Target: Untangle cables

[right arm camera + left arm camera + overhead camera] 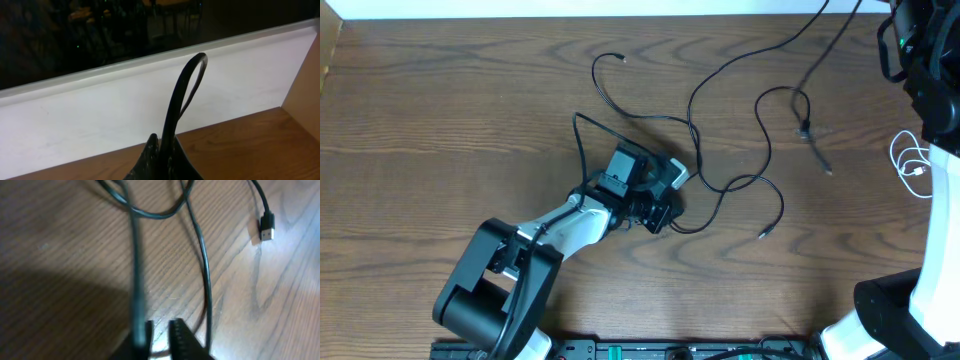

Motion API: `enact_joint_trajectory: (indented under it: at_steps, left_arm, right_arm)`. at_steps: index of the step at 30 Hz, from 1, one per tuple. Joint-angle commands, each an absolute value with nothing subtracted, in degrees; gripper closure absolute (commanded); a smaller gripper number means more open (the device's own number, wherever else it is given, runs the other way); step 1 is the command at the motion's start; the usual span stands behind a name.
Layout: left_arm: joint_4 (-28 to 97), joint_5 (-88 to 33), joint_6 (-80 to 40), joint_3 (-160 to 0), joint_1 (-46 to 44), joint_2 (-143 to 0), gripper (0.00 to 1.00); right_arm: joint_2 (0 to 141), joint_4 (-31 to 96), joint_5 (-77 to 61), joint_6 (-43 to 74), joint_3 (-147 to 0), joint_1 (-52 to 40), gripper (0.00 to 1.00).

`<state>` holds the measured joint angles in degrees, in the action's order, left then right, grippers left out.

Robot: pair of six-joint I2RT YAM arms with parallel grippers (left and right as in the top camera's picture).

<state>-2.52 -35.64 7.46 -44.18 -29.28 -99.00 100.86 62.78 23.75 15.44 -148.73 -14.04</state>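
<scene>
Now left pincer [160, 328] narrow, pinching black cable [136, 255] over table [50, 255]; right pincer [164, 143] clamped on raised cable loop [176, 100].

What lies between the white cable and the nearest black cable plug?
Only bare table, seen in the overhead view; the white cable and that black plug lie apart.

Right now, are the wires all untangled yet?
Not yet. The white cable already lies apart. The right gripper holds up a black loop, and the left gripper seems pinched on a black strand. The black cables on the table cross each other, so sorting remains.
</scene>
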Motion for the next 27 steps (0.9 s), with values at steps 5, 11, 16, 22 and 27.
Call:
enact_joint_trajectory:
  at_steps: [5,11,16,22,27]
  left_arm:
    - [0.4,-35.3,6.1,-44.7,-26.6,-92.6,0.93]
    - [11.2,-35.3,6.1,-44.7,-15.5,-76.7,0.92]
    - [18.0,-35.3,6.2,-44.7,-2.2,-59.9,0.92]
    - [22.7,-35.3,7.1,-44.7,11.7,-43.0,0.93]
    - [27.2,-35.3,7.9,-44.7,19.6,-35.0,0.93]
  right_arm:
    - [100.5,62.8,24.5,14.5,-149.0,-13.0,0.99]
    - [100.5,63.2,24.9,14.5,-149.0,-11.0,0.99]
    - [100.5,63.3,24.9,14.5,-148.6,-9.7,0.99]
    - [100.8,63.6,25.0,14.5,-148.2,-9.3,0.99]
    - [101.6,64.2,29.8,14.5,-148.1,-7.8,0.99]
